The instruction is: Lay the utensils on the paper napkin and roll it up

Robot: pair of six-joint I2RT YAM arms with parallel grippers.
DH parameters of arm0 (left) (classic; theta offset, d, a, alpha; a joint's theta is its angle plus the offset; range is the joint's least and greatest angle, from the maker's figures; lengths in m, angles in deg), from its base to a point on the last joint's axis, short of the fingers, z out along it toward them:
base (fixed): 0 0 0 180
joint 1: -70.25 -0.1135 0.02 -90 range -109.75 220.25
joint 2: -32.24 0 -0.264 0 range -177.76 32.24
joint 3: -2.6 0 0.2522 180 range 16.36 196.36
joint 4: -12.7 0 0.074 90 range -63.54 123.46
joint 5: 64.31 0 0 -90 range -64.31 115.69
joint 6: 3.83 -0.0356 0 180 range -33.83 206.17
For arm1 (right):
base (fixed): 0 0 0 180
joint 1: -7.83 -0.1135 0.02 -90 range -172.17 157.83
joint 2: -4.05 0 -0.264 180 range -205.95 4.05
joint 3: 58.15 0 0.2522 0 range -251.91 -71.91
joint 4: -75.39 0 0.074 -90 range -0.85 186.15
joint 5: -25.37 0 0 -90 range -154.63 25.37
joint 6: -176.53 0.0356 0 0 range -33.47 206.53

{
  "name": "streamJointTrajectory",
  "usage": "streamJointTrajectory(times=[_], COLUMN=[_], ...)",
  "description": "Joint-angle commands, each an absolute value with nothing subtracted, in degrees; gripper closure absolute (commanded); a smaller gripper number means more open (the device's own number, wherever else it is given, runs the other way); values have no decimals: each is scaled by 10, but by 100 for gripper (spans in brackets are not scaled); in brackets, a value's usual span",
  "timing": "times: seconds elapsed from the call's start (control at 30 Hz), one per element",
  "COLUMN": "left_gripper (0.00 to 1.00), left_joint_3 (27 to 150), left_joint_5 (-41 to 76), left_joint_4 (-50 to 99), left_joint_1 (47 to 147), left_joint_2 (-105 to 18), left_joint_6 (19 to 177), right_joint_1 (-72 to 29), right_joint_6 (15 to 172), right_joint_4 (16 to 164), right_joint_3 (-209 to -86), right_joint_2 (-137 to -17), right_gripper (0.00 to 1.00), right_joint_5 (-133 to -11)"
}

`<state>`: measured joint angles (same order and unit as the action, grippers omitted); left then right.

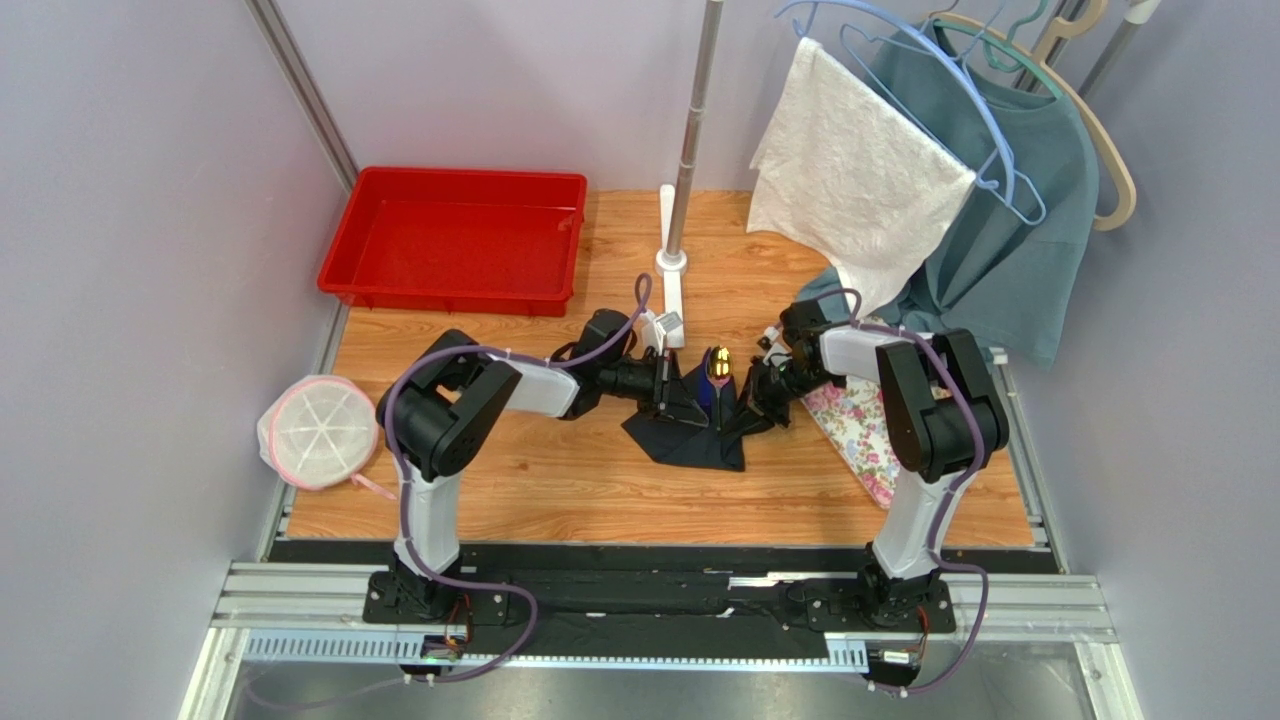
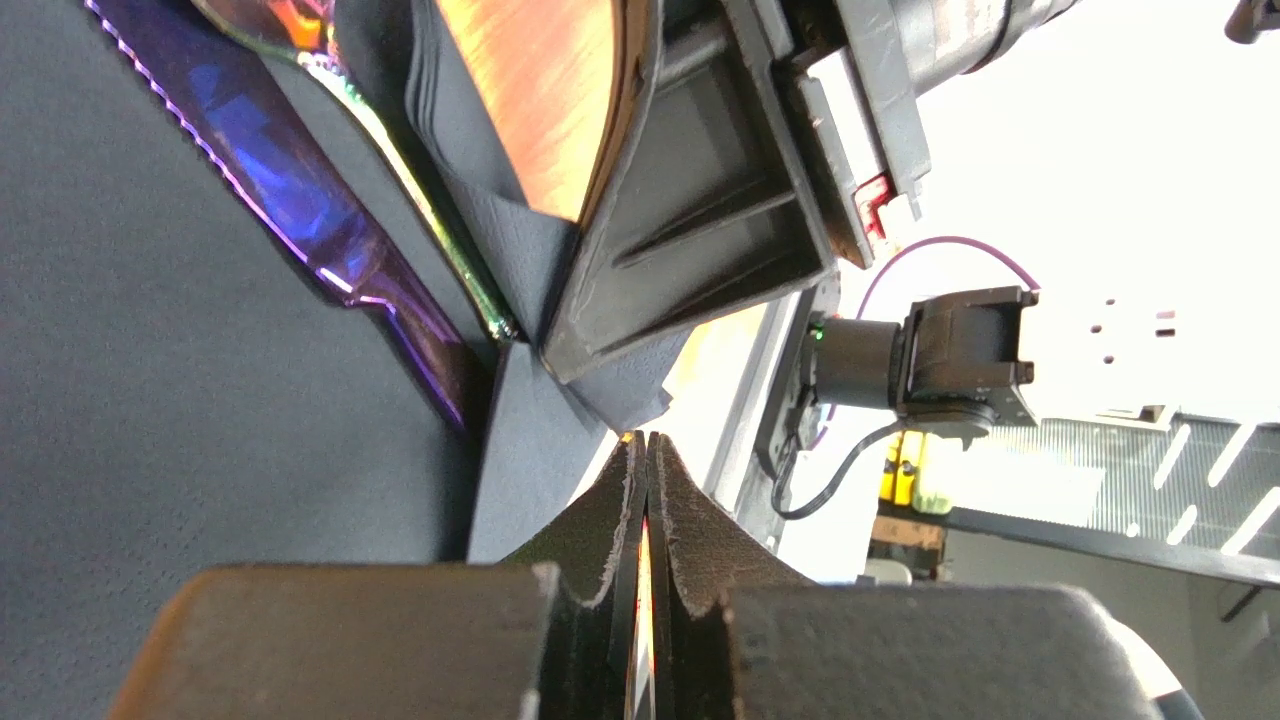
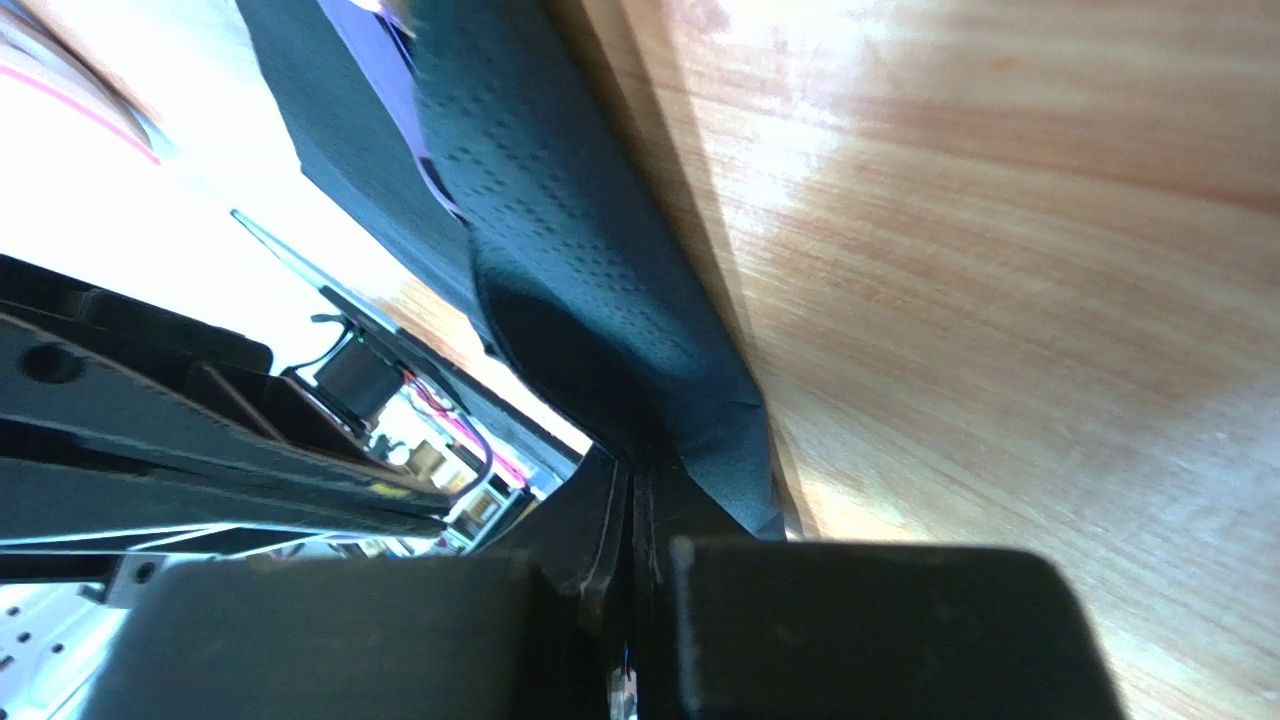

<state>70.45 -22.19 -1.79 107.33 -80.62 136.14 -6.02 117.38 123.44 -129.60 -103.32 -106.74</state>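
Currently: both pincers closed at the napkin, utensils in the fold

Your right pincer (image 3: pixel 631 477) is fully closed. A black fold of the paper napkin (image 1: pixel 688 432) runs straight into its fingertips, so it has the sheet pinched on the right side.

Your left pincer (image 2: pixel 645 447) is all but closed, with only a sliver of light between the pads. The napkin edge sits right against its tip, but you can't tell from the wrist view whether any paper is in the bite.

The napkin is bunched up between the two pincers near the middle of the worktop (image 1: pixel 601 488), with its near part spread toward the arm bases. The utensils (image 1: pixel 718 375) lie in that bunch, dark handles against the black paper and one gold end showing at the far side. The left wrist view shows an iridescent blue knife blade (image 2: pixel 301 188) lying on the napkin.

The floral mat (image 1: pixel 864 438) lies just right of the napkin, partly under the right arm. The red tray (image 1: pixel 451 237) sits at the far left, well apart.
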Motion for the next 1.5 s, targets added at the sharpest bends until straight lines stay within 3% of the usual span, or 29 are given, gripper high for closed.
streamJointTrajectory(times=[0.0, 0.23, 1.1, 1.47], left_gripper=[96, 100, 100, 100], left_joint_3=[695, 710, 731, 729], left_joint_5=[-219, -201, -183, -176], left_joint_4=[15, 53, 87, 94], left_joint_1=[1072, 1071, 1072, 1072], left_joint_2=[-802, -840, -863, -861], left_joint_6=[1333, 1305, 1288, 1285], right_joint_1=[-62, -63, -105, -105], right_joint_6=[1216, 1240, 1340, 1318], right_joint_4=[1197, 1197, 1147, 1191], right_joint_3=[-1288, -1284, -1282, -1287], right_joint_2=[-1001, -988, -989, -967], right_gripper=[100, 100, 100, 100], right_joint_5=[-1059, -1058, -1056, -1061])
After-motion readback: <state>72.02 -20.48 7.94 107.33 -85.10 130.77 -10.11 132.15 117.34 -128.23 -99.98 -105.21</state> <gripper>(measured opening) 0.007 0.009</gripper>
